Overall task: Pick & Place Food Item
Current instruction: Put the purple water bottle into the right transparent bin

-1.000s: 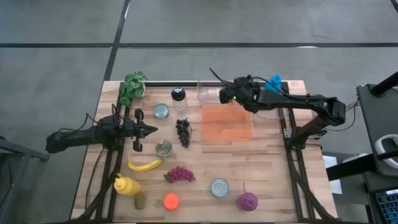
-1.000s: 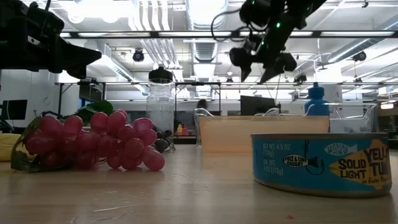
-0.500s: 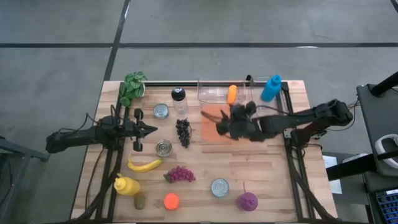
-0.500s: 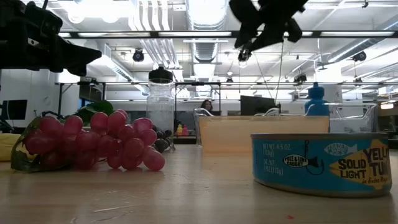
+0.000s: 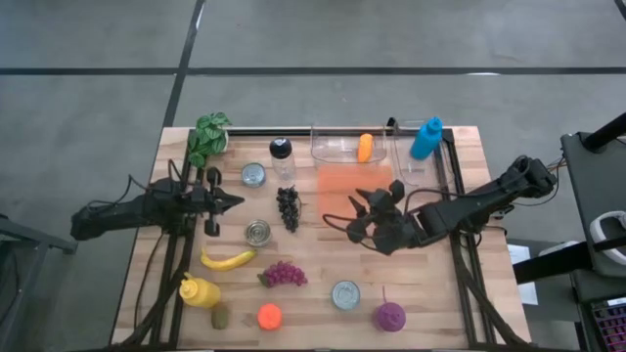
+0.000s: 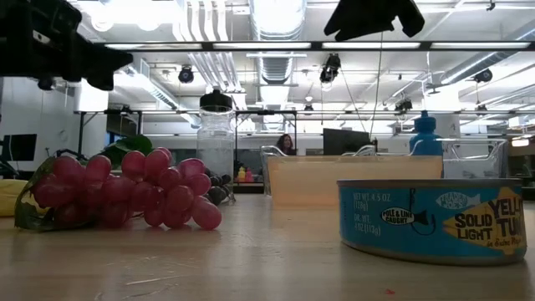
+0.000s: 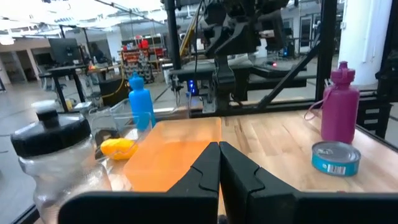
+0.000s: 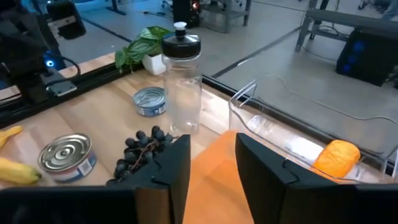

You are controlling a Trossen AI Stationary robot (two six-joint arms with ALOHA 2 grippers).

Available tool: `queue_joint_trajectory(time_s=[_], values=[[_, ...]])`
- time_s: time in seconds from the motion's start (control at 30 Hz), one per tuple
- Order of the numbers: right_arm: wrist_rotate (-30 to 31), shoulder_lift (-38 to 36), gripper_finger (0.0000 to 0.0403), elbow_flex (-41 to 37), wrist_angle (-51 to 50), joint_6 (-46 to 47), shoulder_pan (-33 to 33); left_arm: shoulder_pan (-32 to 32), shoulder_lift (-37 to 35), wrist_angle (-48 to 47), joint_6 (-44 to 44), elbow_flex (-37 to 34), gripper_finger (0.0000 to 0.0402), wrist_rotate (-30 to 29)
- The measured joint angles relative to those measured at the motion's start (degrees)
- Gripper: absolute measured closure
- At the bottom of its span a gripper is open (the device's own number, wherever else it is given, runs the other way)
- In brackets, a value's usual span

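Observation:
An orange food piece (image 5: pixel 365 147) lies in the clear bin (image 5: pixel 333 149) at the table's far edge, and shows in the right wrist view as well (image 8: pixel 336 158). My right gripper (image 5: pixel 354 219) hangs open and empty above the near edge of the orange mat (image 5: pixel 337 191), well on the near side of the bin. Its fingers (image 8: pixel 211 163) point toward the table's left. My left gripper (image 5: pixel 239 201) is shut and empty, hovering left of the dark grapes (image 5: pixel 288 207). In the left wrist view its fingers (image 7: pixel 219 163) face the mat.
Left of the mat stand a clear jar (image 5: pixel 282 156), two silver cans (image 5: pixel 258 233) and a plant (image 5: pixel 207 137). A blue bottle (image 5: pixel 426 138) stands by the bin. Near the front lie a banana (image 5: pixel 228 259), red grapes (image 5: pixel 284 275), a tuna can (image 5: pixel 345 293) and a purple bottle (image 5: pixel 389 316).
My right gripper has drawn back from the clear bin toward the table's near edge, across the orange mat, and has risen in the low view. The orange piece, hidden beneath it a second ago, now lies uncovered in the bin. My left gripper has shifted slightly upward.

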Motion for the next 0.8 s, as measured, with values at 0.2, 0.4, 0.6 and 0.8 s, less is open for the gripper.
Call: queue_joint_trajectory(time_s=[0.2,0.4,0.6,0.8], values=[[-4.4,0.0,0.0321,0.0,0.0,-1.8,0.5,0.0,3.8,-1.0,0.0,3.4,0.0395,0.0],[-7.8,0.0,0.0362,-0.1,0.0,-2.6,0.5,0.0,9.9,-1.7,0.0,6.9,0.0395,0.0],[-10.0,0.0,0.0391,-0.3,0.0,-3.6,0.5,-0.1,16.2,-1.6,0.1,9.7,0.0395,1.6],[-15.5,0.0,0.0394,-0.6,0.1,-5.9,0.7,-1.7,20.1,-1.6,0.1,12.2,0.0395,2.1]])
